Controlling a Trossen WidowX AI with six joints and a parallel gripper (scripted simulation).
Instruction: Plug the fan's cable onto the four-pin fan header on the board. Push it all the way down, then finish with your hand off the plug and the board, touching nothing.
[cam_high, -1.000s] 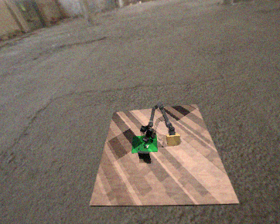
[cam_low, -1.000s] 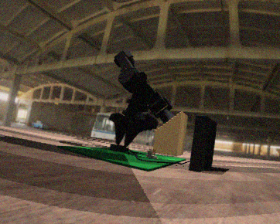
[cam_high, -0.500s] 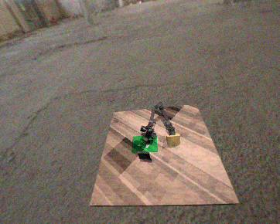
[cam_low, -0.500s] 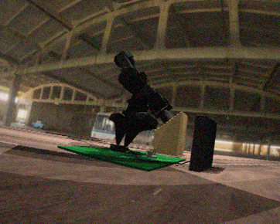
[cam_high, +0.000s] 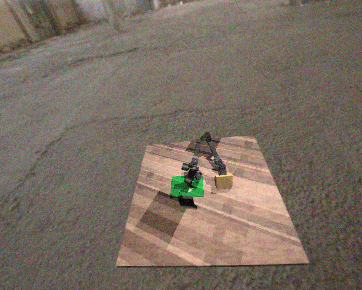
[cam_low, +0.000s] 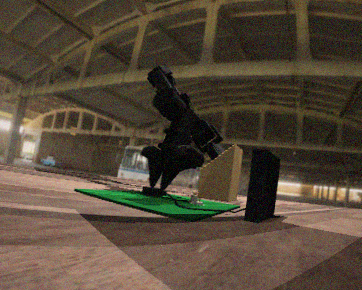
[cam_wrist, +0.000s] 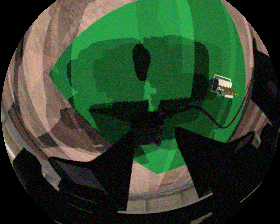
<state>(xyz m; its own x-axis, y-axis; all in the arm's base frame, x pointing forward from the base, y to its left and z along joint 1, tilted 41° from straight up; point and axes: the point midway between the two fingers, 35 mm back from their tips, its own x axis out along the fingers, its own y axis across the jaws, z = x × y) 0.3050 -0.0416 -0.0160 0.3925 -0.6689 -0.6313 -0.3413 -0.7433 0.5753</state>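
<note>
The green board (cam_high: 176, 193) (cam_low: 112, 196) (cam_wrist: 111, 27) lies flat. A white header (cam_wrist: 218, 85) (cam_low: 197, 203) with gold pins stands near one side of the board, and nothing sits on its pins. The dark cable plug (cam_wrist: 147, 136) (cam_low: 151, 191) is low at the board's surface, away from the header. My gripper (cam_wrist: 154, 133) (cam_low: 159, 188) is partly open, with its fingertips just above and around the plug. Green shows between the plug and the right finger. Whether the left finger touches it is hidden by shadow.
The thin black cable (cam_wrist: 200, 109) runs from the plug across the board, past the header, to the black fan block (cam_low: 262, 186) (cam_high: 188, 201). A tan block (cam_high: 224, 181) (cam_low: 227, 175) stands beside the board. The arm's shadow darkens much of the board.
</note>
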